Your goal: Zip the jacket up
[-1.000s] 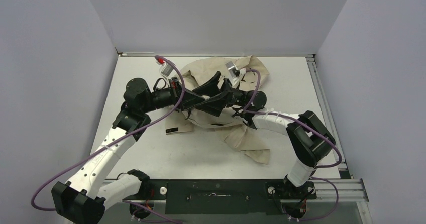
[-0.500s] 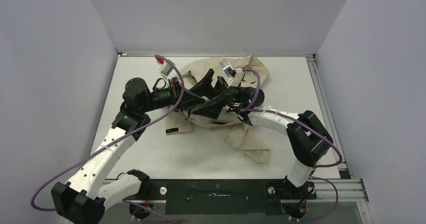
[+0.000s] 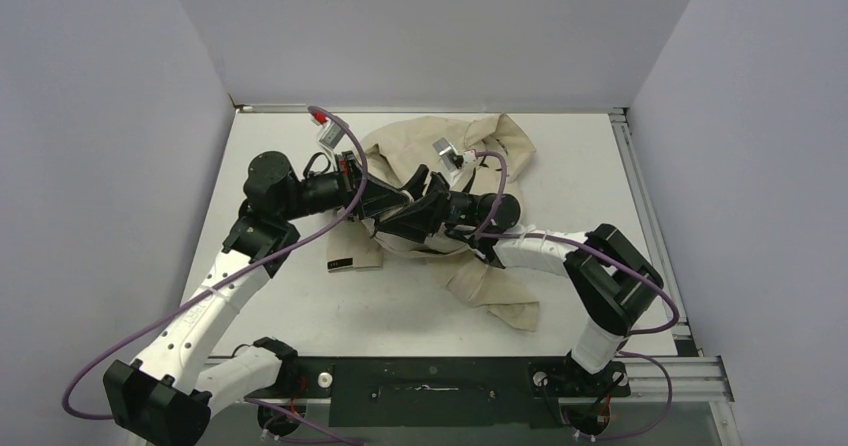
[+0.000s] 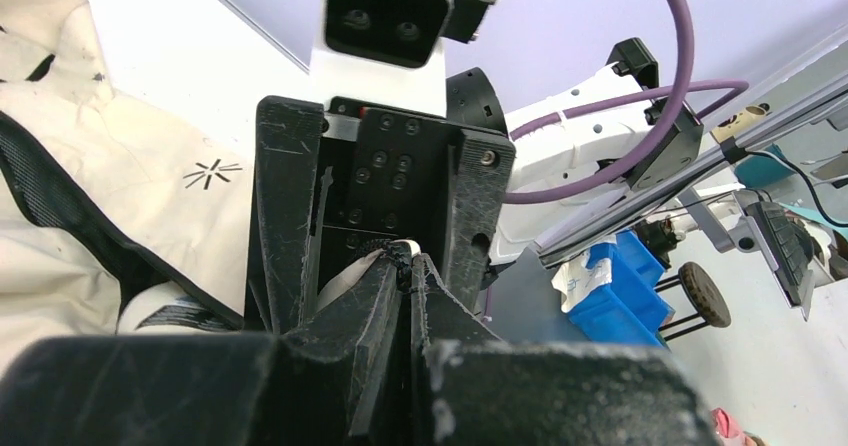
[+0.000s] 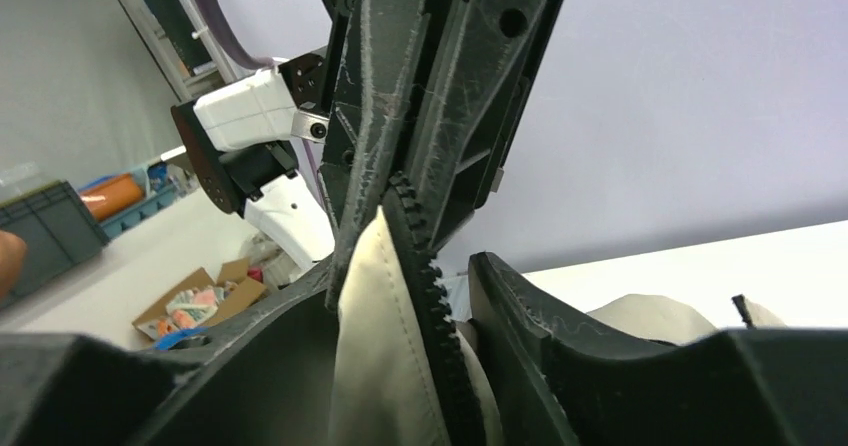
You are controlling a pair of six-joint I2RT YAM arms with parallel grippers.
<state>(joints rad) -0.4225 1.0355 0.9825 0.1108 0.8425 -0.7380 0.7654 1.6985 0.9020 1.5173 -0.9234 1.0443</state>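
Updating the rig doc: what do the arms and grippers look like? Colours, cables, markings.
The left arm and right arm have white link shells and black joints; a purple cable runs along each. The left gripper and right gripper are black, two-fingered, with pale scuffs on the fingers. White camera block on each wrist.

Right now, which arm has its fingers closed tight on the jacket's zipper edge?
The left arm's fingers pinch the jacket edge with no gap. The right arm's fingers stand apart around the toothed edge, with space on one side.
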